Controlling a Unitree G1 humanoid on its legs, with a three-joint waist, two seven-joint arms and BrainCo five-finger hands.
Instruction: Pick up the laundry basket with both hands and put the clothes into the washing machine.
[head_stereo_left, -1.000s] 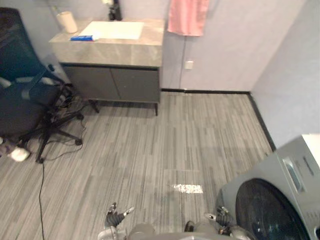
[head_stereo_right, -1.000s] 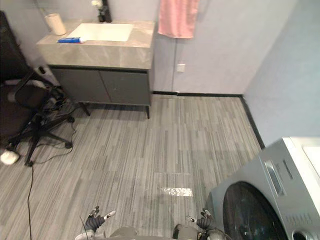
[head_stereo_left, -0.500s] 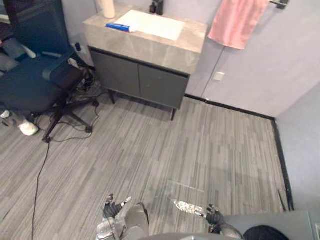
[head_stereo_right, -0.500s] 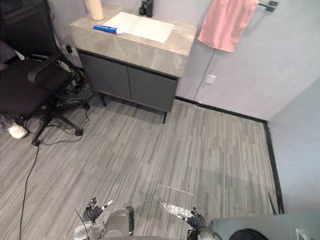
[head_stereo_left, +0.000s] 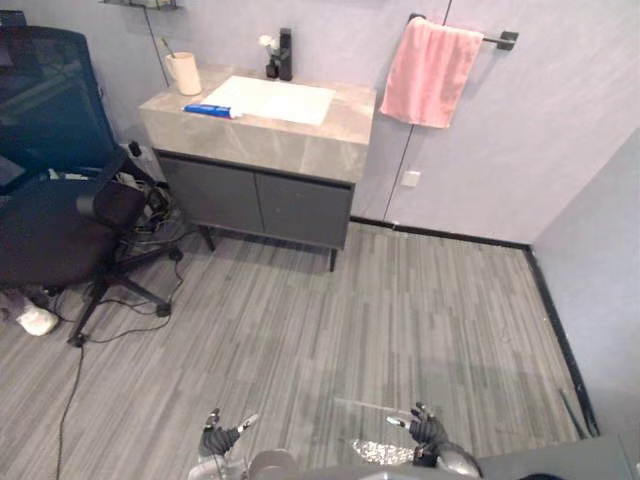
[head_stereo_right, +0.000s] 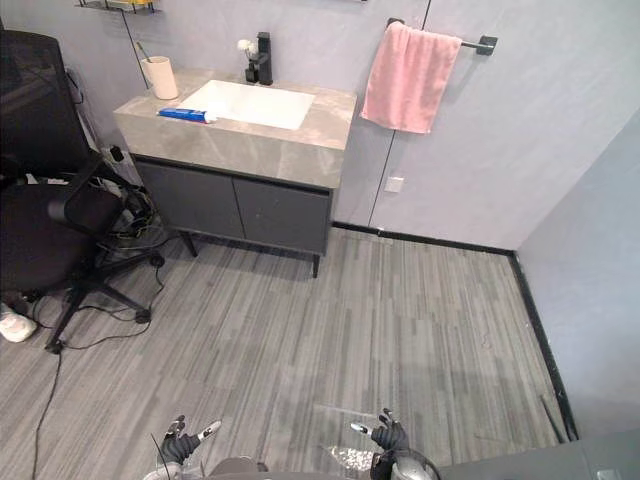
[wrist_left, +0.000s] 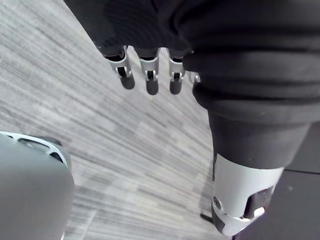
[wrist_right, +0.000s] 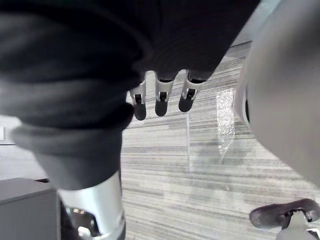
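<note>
The left hand (head_stereo_left: 220, 438) is hovering over the grey wood-grain plank floor (head_stereo_left: 400, 310), well apart from the grey stone-topped table with dark cabinet doors (head_stereo_left: 290, 150), on its front side. The left fingers (wrist_left: 151, 80) are hanging released and slightly spread, grasping nothing. The right hand (head_stereo_left: 428, 432) is hovering equally far from the table's front, further toward the robot's right. Its fingers (wrist_right: 161, 102) are likewise released and grasping nothing.

A crinkled piece of clear plastic film (head_stereo_left: 385, 452) is lying on the floor just beside the right hand. The top edge of the grey washing machine (head_stereo_left: 580, 462) is showing to the right of the right hand, well apart from the table and diagonally across the floor from it.

On the table, 1 white rectangular sink (head_stereo_left: 270, 98) is sitting with 1 black tap (head_stereo_left: 285, 54) at its wall side. 1 beige cup (head_stereo_left: 184, 73) is standing at the table's left end, and 1 blue tube (head_stereo_left: 207, 110) is lying just beside the sink. A pink towel (head_stereo_left: 430, 72) is hanging on a wall rail to the right of the table. A dark swivel office chair (head_stereo_left: 50, 200) is standing to the left of the table.
</note>
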